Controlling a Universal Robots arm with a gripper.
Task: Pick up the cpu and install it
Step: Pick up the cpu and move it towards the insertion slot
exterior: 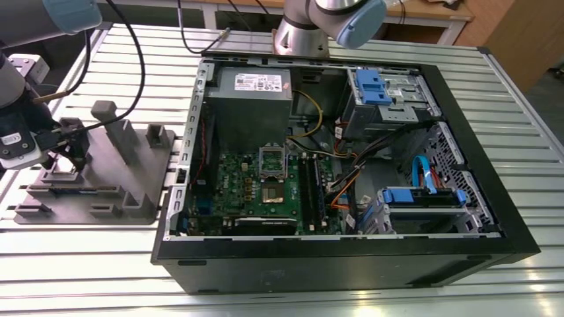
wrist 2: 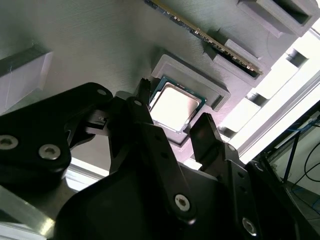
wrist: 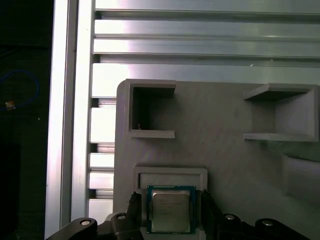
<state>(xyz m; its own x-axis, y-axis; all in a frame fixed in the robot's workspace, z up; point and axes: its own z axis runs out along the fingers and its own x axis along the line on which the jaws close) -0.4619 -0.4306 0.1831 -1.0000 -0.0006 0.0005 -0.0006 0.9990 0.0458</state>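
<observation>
The cpu (wrist: 170,209), a small square chip with a silver-grey top, lies flat in a shallow raised nest of the grey fixture plate (wrist: 225,150). In both wrist views my gripper (wrist: 170,200) stands open over it, one black finger on each side and a narrow gap between each fingertip and the chip's edge. The second wrist view has the cpu (wrist 2: 175,106) between the same fingers (wrist 2: 145,125) of the gripper (wrist 2: 172,111). In the exterior view the gripper (exterior: 66,158) hangs over the fixture (exterior: 105,178) at that view's left. The green board's socket (exterior: 272,190) lies inside the open case.
The open black computer case (exterior: 352,264) lies on the slatted aluminium table (exterior: 79,277), with a grey power-supply box (exterior: 253,86) and blue drive brackets (exterior: 374,86). Upright grey posts (exterior: 119,132) rise from the fixture. A memory stick (wrist 2: 200,35) stands in a fixture slot near the cpu.
</observation>
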